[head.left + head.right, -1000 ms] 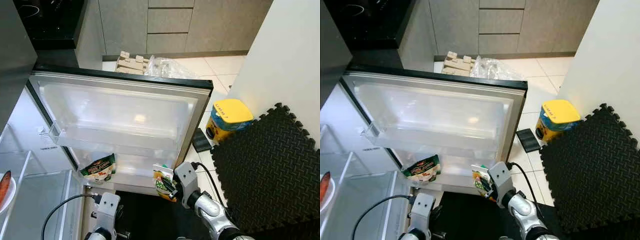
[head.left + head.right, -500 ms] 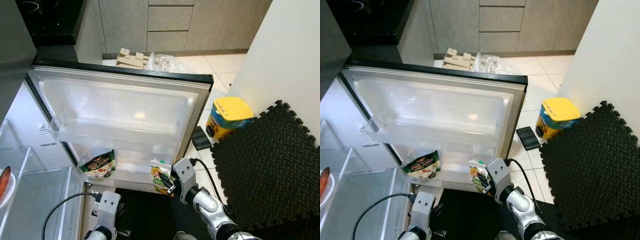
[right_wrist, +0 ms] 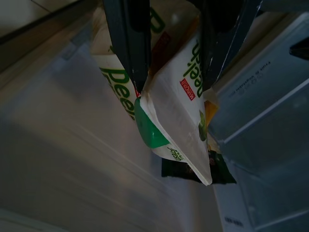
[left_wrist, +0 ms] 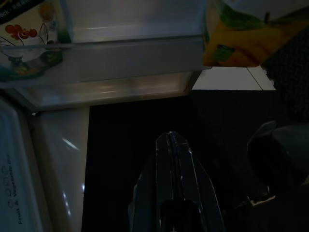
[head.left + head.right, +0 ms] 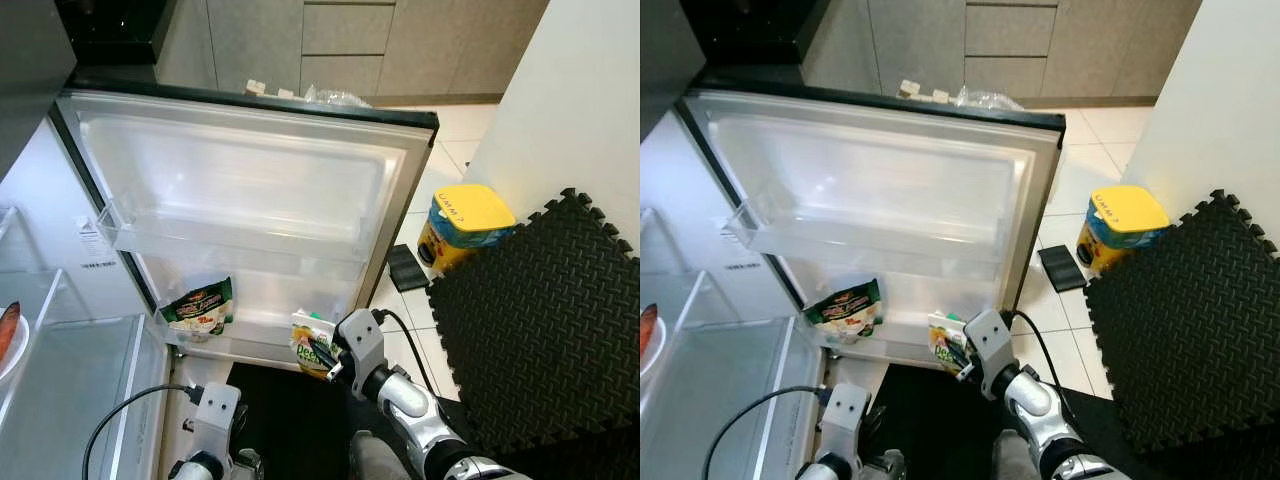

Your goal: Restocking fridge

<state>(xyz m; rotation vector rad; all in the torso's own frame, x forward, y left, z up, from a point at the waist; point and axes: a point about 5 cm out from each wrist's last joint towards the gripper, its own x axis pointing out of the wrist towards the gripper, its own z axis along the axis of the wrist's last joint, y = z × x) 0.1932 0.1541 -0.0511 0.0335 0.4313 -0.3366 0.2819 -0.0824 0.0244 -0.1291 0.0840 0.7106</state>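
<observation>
– How's the light?
– Bright and even from the head; soft glare on the open white plastic fridge door point(image 5: 250, 200), everything sharp.
– And the wrists?
– Both dim, shadowed, slightly soft, but readable.

- At right of the frame I see a yellow-lidded tub point(image 5: 464, 226) with a blue band, standing on the pale tiled floor point(image 5: 425, 340).
- Just beside it, toward the fridge, a small flat dark pad point(image 5: 406, 268) lies on the tiles.
- A black foam puzzle mat point(image 5: 540, 330) covers the lower right.
- A white wall point(image 5: 560, 110) rises at upper right.
- Along the top I see grey cabinet fronts point(image 5: 340, 45).
- Above the door's edge, crumpled clear plastic point(image 5: 985, 98) and pale blocks point(image 5: 920, 92) peek out.
</observation>
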